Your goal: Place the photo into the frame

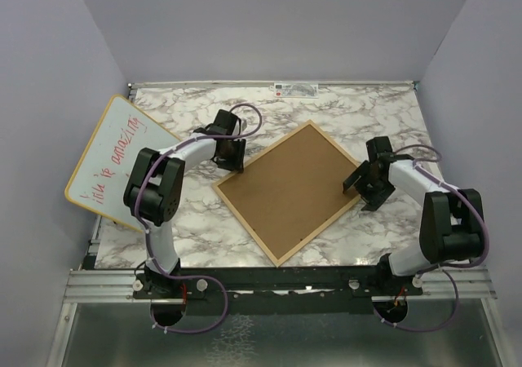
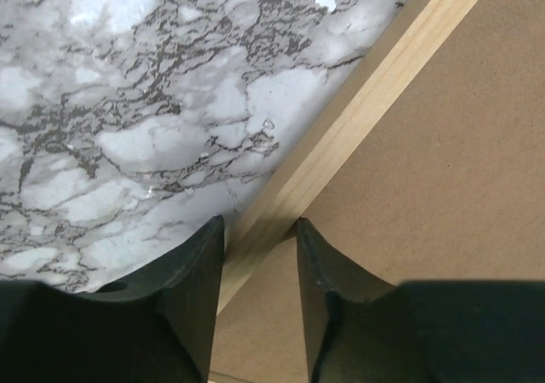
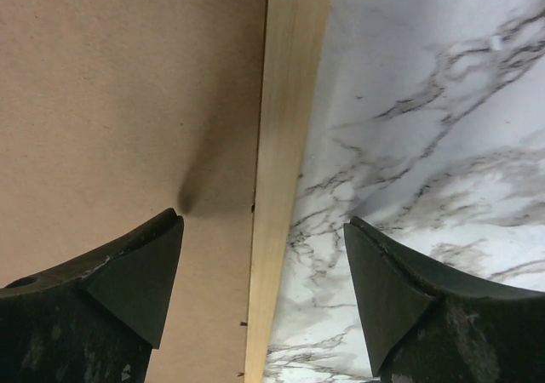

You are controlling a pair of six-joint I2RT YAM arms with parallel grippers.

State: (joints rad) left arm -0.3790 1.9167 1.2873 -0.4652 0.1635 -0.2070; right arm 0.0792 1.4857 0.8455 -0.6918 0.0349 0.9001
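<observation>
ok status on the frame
Left gripper straddling the frame rail, grip unclear; right gripper open astride opposite rail. Brown backing board fills frame. Photo not in view.

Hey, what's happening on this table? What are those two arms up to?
Two robot arms are positioned at a wooden frame lying back side up on the marble table, with a brown backing board filling it. The right gripper hangs open over one rail, and the left gripper straddles the opposite rail. No photo is in sight. A whiteboard sits at the left.

White shells, chunky black joints on left arm (image 1: 192, 148) and right arm (image 1: 410, 177), purple cables (image 1: 259, 121) looping above the silver rail (image 1: 277, 284). Scuffed black fingers (image 3: 128, 302).
</observation>
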